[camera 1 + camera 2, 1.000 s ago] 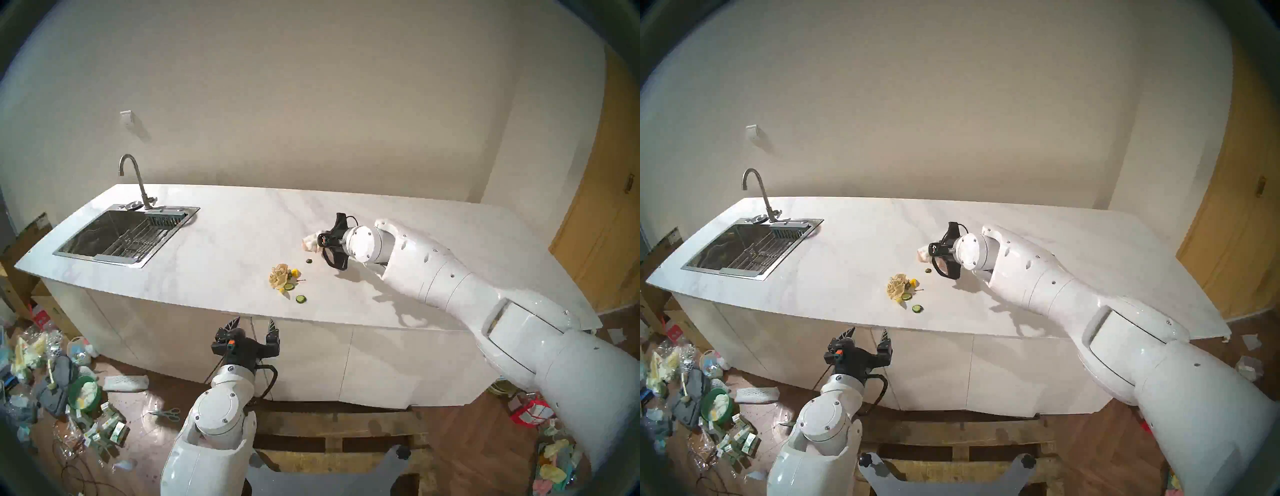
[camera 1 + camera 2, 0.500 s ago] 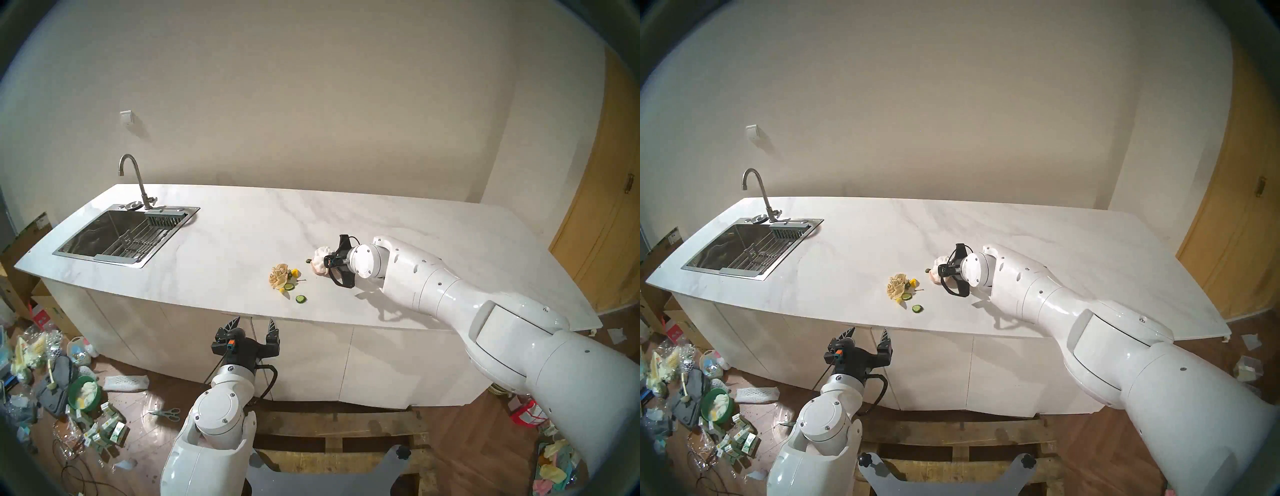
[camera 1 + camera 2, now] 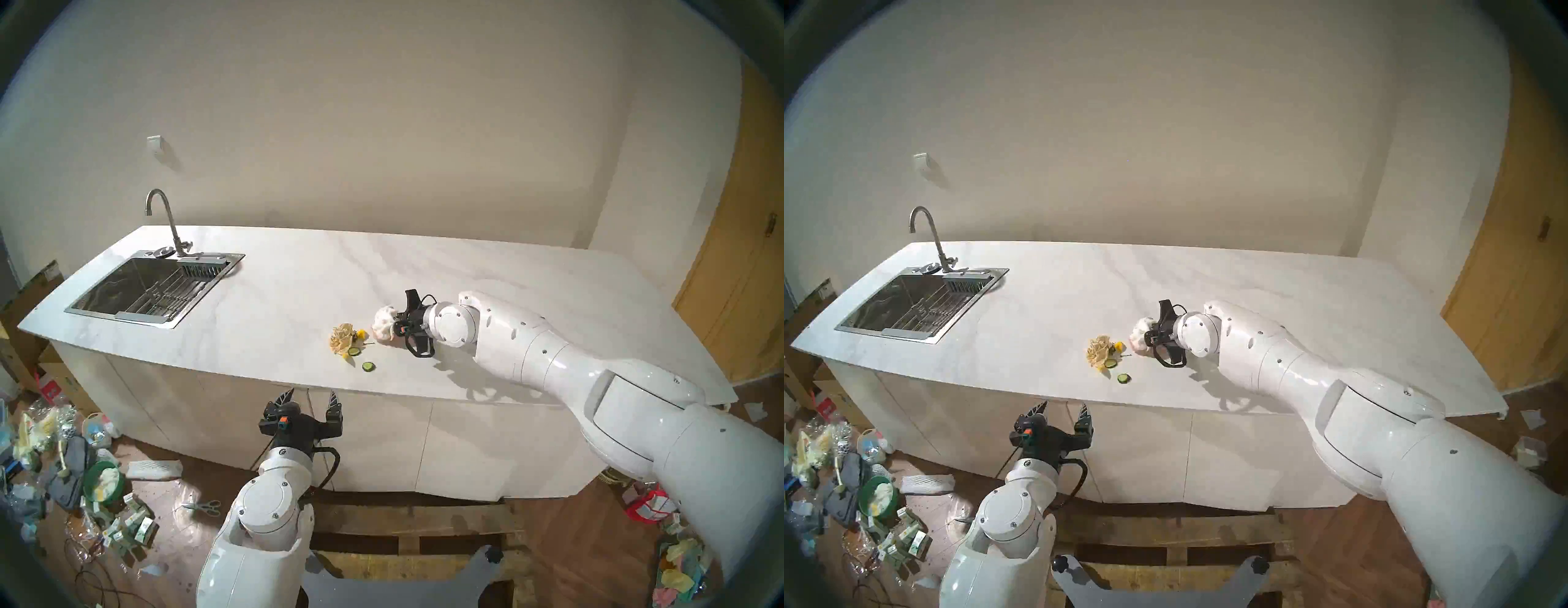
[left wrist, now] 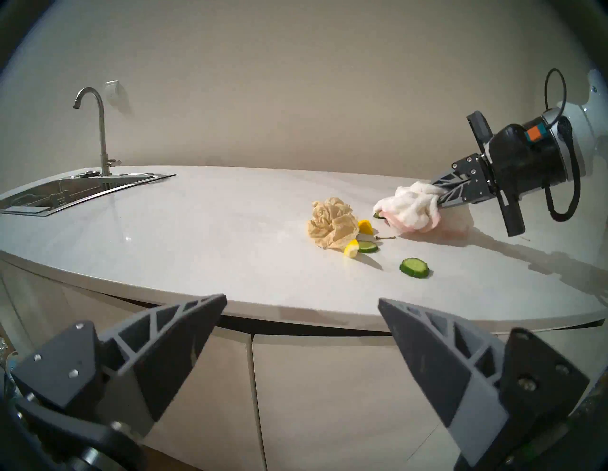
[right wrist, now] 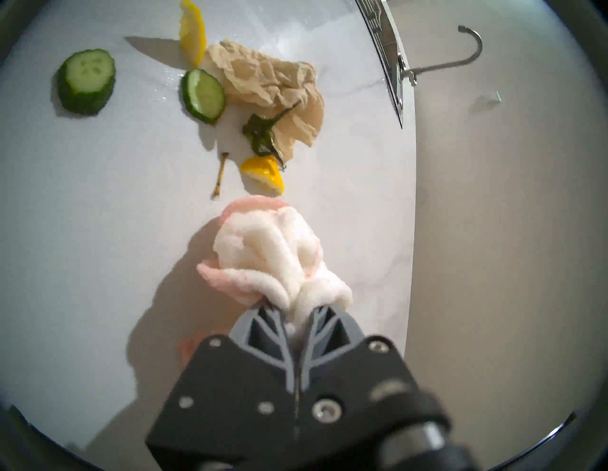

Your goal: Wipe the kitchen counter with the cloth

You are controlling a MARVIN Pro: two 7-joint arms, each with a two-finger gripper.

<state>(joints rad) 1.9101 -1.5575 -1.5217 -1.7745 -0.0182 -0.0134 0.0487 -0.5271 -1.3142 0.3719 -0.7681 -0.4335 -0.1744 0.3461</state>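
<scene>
cloth [image 3: 384,325] on counter [image 3: 275,305], just right of paper wad [image 3: 341,338].

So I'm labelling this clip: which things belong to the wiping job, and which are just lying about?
Job:
- white marble-look counter
- white terry cloth with pink edging
- right gripper, shut on it

Lying about:
- crumpled tan paper wad
- cucumber slices
- lemon wedges
- steel sink
</scene>
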